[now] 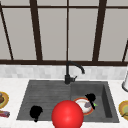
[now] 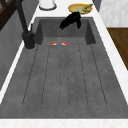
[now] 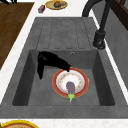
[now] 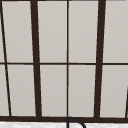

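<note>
A white plate with a red rim (image 3: 58, 88) lies on the floor of the sink's basin (image 3: 37, 92), and a small purple eggplant (image 3: 70, 87) with a green stem rests on it. My right hand (image 3: 51, 61) hovers over the basin's left part in the right side view. It is open, and its straight fingers reach the plate's far rim. From the front the right hand (image 1: 90, 97) sits just above the plate (image 1: 80, 101). My left hand (image 1: 35, 112) hangs over the drainboard's front left. A big red ball (image 1: 67, 115) shows at the sink's front edge.
A black faucet (image 1: 67, 75) stands behind the sink's middle. On the left counter are a yellow plate with food (image 1: 2, 98) and a small reddish item (image 1: 3, 114). A second yellow plate (image 1: 123, 108) and a white container (image 1: 125, 83) are on the right counter.
</note>
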{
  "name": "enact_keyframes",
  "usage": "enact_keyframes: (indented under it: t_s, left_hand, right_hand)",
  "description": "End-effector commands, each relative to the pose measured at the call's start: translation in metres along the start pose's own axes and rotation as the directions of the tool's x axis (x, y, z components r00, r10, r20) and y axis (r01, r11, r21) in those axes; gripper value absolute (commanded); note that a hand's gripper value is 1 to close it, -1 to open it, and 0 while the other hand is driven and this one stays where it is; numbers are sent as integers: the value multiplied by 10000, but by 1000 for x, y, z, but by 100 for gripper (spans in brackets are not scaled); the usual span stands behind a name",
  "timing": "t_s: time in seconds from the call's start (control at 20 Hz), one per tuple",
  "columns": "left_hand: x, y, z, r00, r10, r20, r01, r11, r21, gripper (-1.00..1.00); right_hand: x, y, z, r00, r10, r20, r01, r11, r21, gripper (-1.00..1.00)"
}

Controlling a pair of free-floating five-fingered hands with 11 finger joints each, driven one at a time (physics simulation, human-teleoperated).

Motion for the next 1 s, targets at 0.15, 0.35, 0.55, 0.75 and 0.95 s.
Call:
enact_keyframes:
  t_s: [0.15,0.35,0.55,0.75,0.95]
  left_hand:
    - [0,0,0,10000,0,0,0,10000,0,0]
    - [0,0,0,10000,0,0,0,10000,0,0]
    - [0,0,0,10000,0,0,0,10000,0,0]
    - [0,0,0,10000,0,0,0,10000,0,0]
    - [0,0,0,10000,0,0,0,10000,0,0]
  right_hand:
    - [-3,11,-33,9875,-846,1331,908,9950,-412,-100]
    - [-14,39,-43,9818,-1038,1592,1128,9925,-481,-100]
    - [-19,48,-62,9660,-1729,1920,1801,9834,-207,-100]
    - [-25,53,-72,9562,-2147,1990,2097,9767,458,-100]
    - [-24,66,-77,9666,-1734,1889,1722,9848,230,-100]
